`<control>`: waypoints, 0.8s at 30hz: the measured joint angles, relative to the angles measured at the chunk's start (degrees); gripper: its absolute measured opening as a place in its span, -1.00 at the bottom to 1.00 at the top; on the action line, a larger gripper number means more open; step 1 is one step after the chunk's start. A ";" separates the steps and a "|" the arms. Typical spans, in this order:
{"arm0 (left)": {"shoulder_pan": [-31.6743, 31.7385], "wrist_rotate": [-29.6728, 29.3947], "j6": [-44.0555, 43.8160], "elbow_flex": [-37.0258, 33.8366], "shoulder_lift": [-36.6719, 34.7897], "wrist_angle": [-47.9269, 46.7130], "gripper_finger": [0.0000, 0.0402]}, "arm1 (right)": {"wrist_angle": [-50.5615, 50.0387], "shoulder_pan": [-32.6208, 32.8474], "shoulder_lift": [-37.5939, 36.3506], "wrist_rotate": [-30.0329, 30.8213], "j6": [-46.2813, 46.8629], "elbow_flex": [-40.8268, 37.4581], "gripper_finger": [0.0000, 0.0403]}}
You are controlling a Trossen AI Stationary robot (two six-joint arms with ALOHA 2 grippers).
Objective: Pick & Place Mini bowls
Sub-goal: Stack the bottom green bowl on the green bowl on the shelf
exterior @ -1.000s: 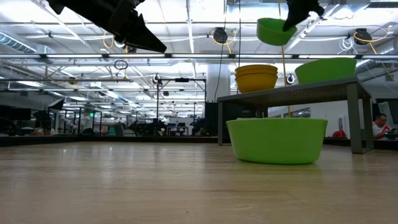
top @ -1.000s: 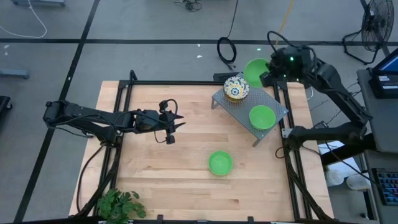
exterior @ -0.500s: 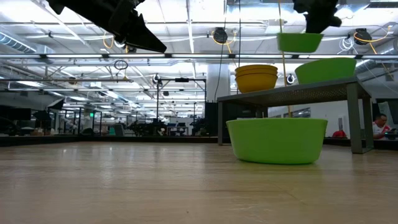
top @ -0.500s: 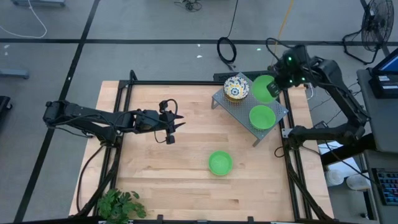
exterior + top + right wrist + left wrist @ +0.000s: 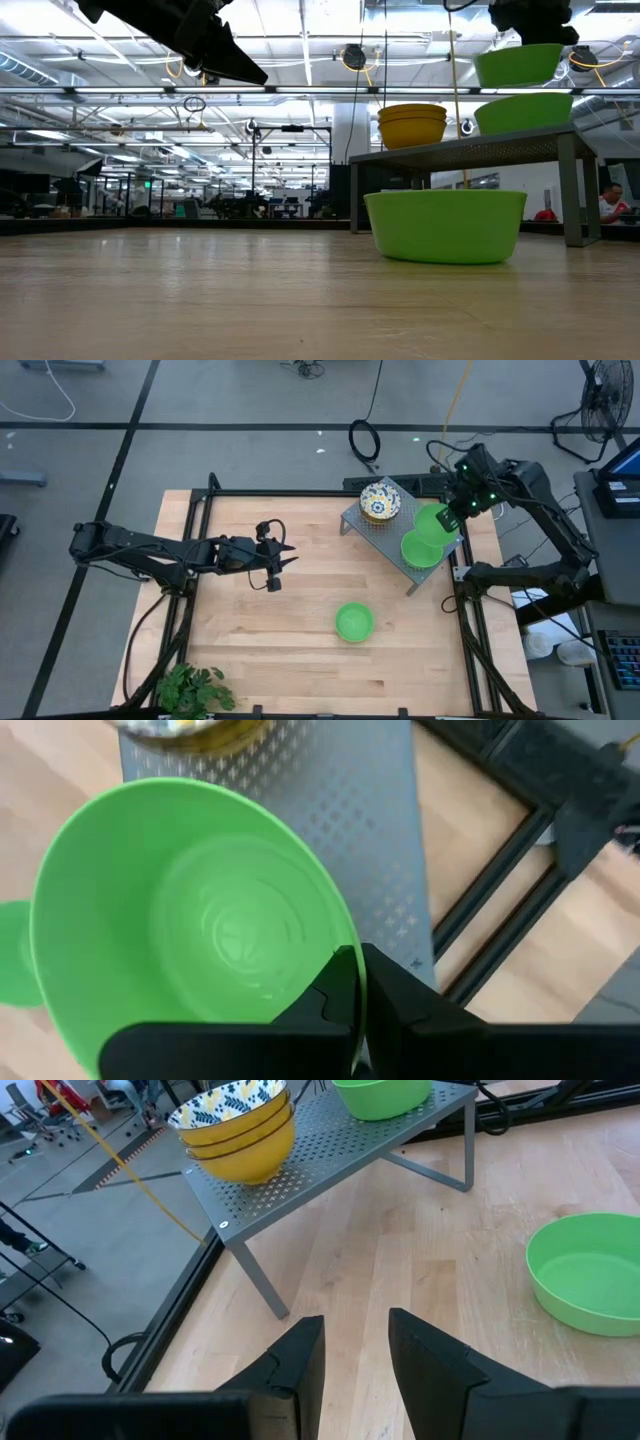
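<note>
One green bowl (image 5: pixel 432 520) is pinched by its rim in the right gripper (image 5: pixel 452 518), up in the air just above another green bowl (image 5: pixel 420 549) on the grey rack (image 5: pixel 390 528). Beside them sits a stack of yellow flowery bowls (image 5: pixel 380 501). A third green bowl (image 5: pixel 354 622) lies on the table (image 5: pixel 300 600). The left gripper (image 5: pixel 278 568) hangs well apart from them, its fingers a little apart and holding nothing.

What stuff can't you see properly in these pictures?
- Stack of yellow bowls: the low view hides their insides; the high view hides how many are stacked.
- Green bowl on the rack: in the high view, partly covered by the green bowl held in the right claw.
- Right wrist view: the held bowl blocks most of the grey rack.
- Left claw: empty, waiting over the table.
</note>
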 joint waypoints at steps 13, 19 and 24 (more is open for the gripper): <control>0.00 -0.02 0.09 0.00 0.00 0.00 -0.41 | 1.06 2.89 -0.57 -0.70 -0.51 -8.01 -1.00; -0.02 -0.01 0.09 0.00 0.01 0.00 -0.41 | 3.05 4.54 -0.58 -0.70 0.62 -9.00 -1.00; 0.00 -0.02 0.04 0.00 -0.01 0.00 -0.41 | 4.24 6.03 -0.58 -0.81 0.82 -10.63 -1.00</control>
